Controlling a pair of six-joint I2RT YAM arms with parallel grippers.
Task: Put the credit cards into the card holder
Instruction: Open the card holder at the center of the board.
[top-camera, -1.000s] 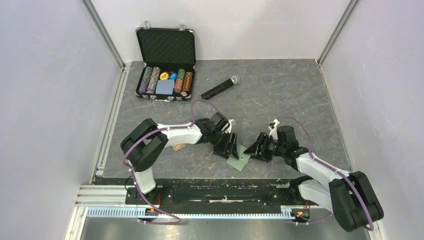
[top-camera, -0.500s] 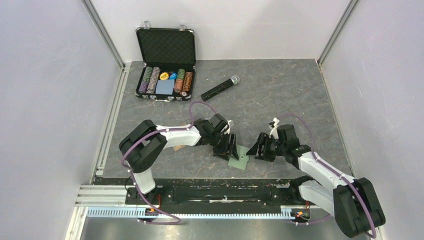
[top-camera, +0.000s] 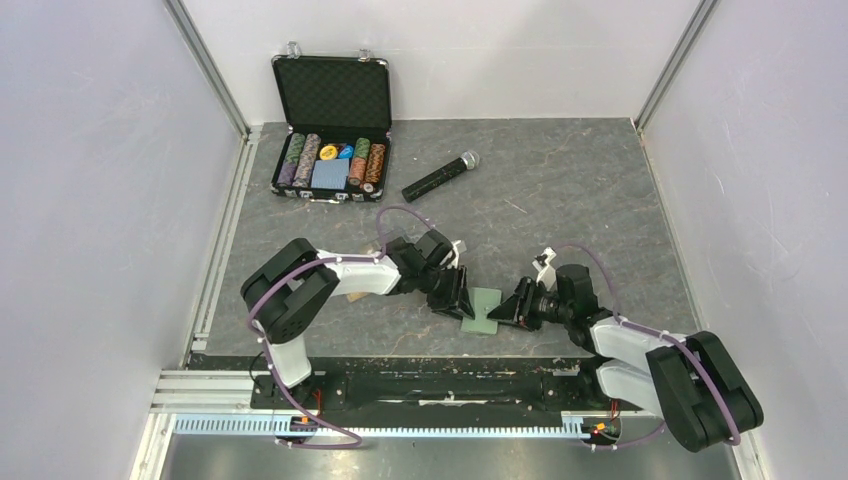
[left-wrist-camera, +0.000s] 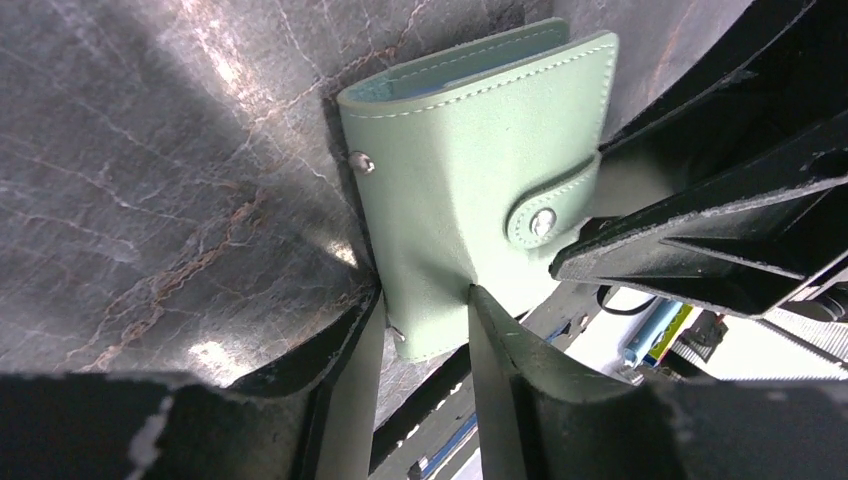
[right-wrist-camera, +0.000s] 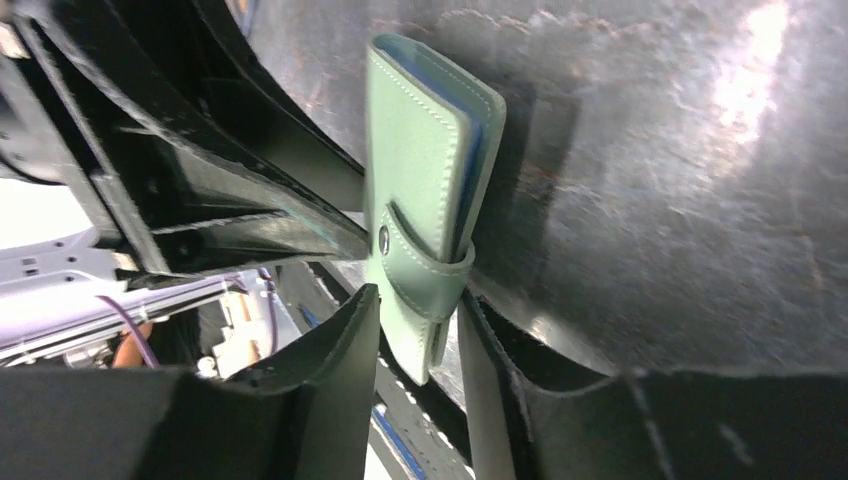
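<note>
Table: poker case open at far left, mic near it. Both are well apart from the work and not involved.

Both arms fold in low at near-centre so the grippers meet head-on over one object. Card holder sits between them, lying roughly flat, snap face up. Reads as deliberate: this way up, the top face and the strap are reachable.

Right gripper: jaws partway in, pinching the holder's strap end across its thickness. Its wrist view shows the holder edge-on between the fingers.

Left gripper: jaws partway in around the opposite, spine-side corner. Looks like a pinch, though contact on one finger is hard to confirm.

My read: left braces the spine, right is set to pull the strap off the snap. Snap is fastened and the holder closed, so no card can go in yet. Task barely started.

Credit cards: none clearly in view. Tan sliver just beside the left forearm may be one, too small to tell.
</note>
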